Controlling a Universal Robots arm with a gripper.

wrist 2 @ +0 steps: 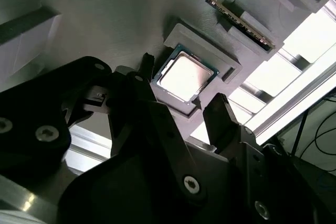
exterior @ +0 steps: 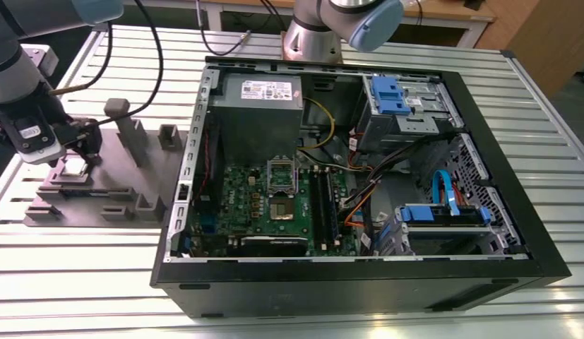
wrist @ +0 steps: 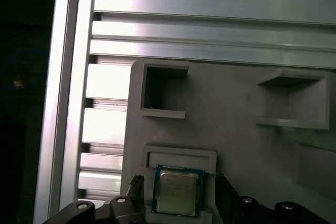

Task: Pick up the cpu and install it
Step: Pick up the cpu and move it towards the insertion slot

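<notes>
A big black computer case (exterior: 367, 286) lies open on its side in the middle of the grey slatted counter (exterior: 85, 282). You can look down into it and see a green board (exterior: 272, 212), some blue parts and lots of wires. Just beside the case, by the counter's edge on the exterior view's left, sits a purple-grey tray (exterior: 108, 194) with raised blocks on it. The cpu (exterior: 75, 167) lies flat in a shallow square nest on this tray, with its shiny silver top facing up. The robot arm (exterior: 18, 67) reaches down over that end of the tray. Its black pincer (exterior: 75, 157) is low over the tray, right at the cpu. In both wrist views the cpu (wrist 2: 185, 77) (wrist: 177, 192) sits between the two black fingers (wrist 2: 220, 111), one on each side of it. The pincer (wrist 2: 183, 83) is spread apart and not squeezing. In the first wrist view a small strip of tray shows between each finger and the side of the chip, so the pincer (wrist: 178, 183) is not touching the cpu. The tray (wrist: 236, 108) there also has two square pockets in it, and past its edge the shiny bars of the counter (wrist: 157, 3) show.
</notes>
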